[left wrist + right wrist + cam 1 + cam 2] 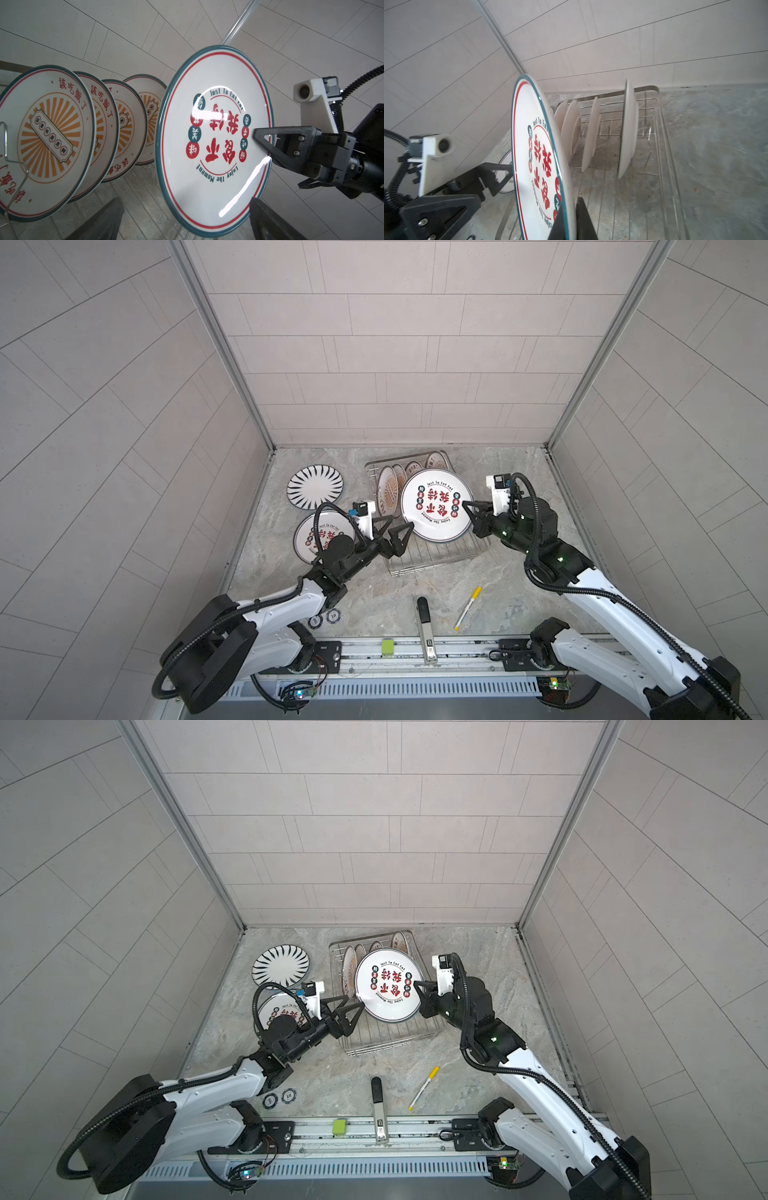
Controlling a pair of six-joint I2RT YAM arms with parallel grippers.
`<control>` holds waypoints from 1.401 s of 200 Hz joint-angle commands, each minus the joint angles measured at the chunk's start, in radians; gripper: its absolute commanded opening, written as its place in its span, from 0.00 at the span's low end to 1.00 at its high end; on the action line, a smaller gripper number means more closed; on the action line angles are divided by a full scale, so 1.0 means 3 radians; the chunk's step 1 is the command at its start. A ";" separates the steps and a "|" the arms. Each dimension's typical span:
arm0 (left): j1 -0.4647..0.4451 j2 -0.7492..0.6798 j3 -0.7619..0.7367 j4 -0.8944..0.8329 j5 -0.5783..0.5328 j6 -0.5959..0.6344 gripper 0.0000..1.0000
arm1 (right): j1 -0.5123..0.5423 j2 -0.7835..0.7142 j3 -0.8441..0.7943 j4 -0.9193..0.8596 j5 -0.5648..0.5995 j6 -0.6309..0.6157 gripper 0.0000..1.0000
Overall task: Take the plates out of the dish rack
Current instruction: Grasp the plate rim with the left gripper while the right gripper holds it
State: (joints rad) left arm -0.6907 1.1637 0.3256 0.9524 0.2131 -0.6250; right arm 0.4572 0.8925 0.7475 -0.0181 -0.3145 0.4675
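A white plate [436, 506] [388, 984] with red characters and a teal rim hangs tilted above the dish rack [436, 564] [386, 1040]. My right gripper [467, 506] [417, 984] [571, 207] is shut on its right rim. My left gripper [401, 522] [353, 1002] [185, 199] stands open at the plate's left edge [214, 141]; contact is unclear. Several sunburst plates [390, 489] [47, 133] [591, 133] stand upright in the rack. On the table at the left lie a black-striped plate [315, 487] and a red-character plate [309, 531], the latter partly under my left arm.
Near the front edge lie a yellow-capped marker [467, 608], a black and silver tool [426, 628] and two small poker chips [324, 618]. A green block [387, 646] sits on the front rail. Tiled walls close in the table on three sides.
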 commanded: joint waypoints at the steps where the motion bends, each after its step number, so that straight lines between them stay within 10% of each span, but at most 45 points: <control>1: -0.0012 -0.0056 0.0039 0.0098 0.0023 -0.0032 0.96 | -0.0007 -0.0036 0.0031 0.0443 -0.0473 0.0089 0.00; 31: -0.0011 -0.0091 -0.0042 0.0258 0.0026 -0.0144 0.66 | -0.0015 -0.0015 0.0025 0.0406 -0.0478 0.0001 0.00; 90: -0.0005 0.0054 -0.0070 0.0755 0.0222 -0.0530 0.37 | -0.0012 -0.0121 -0.0119 0.0563 -0.0661 -0.0112 0.00; 247: -0.0014 -0.0193 -0.0088 0.0318 -0.0039 -0.0556 0.00 | 0.0031 0.0084 -0.0043 0.0407 -0.0568 -0.0216 0.00; 280: 0.0000 -0.0181 -0.0074 0.0293 -0.0115 -0.0585 0.00 | 0.0038 0.0121 -0.0022 0.0352 -0.0506 -0.0237 0.24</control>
State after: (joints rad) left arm -0.6872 1.1065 0.3004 1.0187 0.1902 -0.8078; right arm 0.4553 0.9215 0.7097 0.0879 -0.4873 0.4465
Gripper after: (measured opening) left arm 0.086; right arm 0.161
